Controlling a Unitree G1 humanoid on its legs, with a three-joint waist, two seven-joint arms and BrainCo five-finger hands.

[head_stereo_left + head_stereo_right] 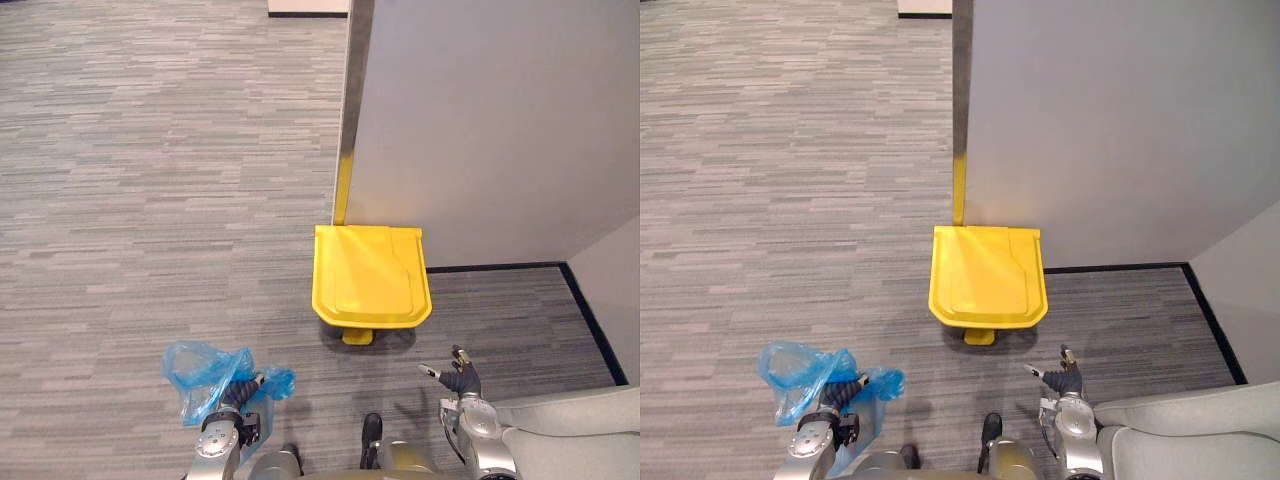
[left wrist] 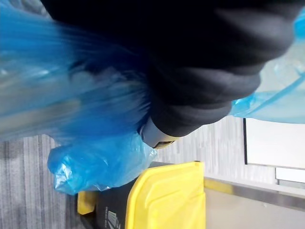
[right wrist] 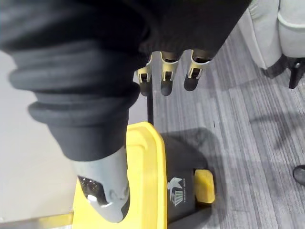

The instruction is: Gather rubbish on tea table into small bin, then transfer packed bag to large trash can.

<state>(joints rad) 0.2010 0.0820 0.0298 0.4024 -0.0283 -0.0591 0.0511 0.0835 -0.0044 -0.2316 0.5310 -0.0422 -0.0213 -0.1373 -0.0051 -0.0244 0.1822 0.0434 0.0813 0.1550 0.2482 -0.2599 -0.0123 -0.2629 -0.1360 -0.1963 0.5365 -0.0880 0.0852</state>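
At the lower left, a blue plastic bag [image 1: 200,372] hangs bunched around the left hand [image 1: 238,393], held off the grey carpet floor [image 1: 150,200]. This is the task's bag, and its contents cannot be made out through the crumpled film. The fingers of that hand are buried in the plastic. From the wrist, smeared blue film and the dark cover block them, so I cannot tell how they close on it.

Further right stands the trash can [image 1: 370,275], well apart from the bag, its yellow lid shut. From above the lid hides nearly all of the black body. A yellow pedal [image 1: 357,337] pokes out at the near side. The can's back sits against the corner of a grey wall [image 1: 500,130], which cuts off whatever lies behind it.

To the right of the can, the right hand [image 1: 458,380] hovers low over the carpet, its fingers [image 3: 166,78] loosely spread and holding nothing, the thumb apart from them. At the far lower right, a pale grey sofa [image 1: 570,435] is cut off by the picture's edge, just beside that arm.
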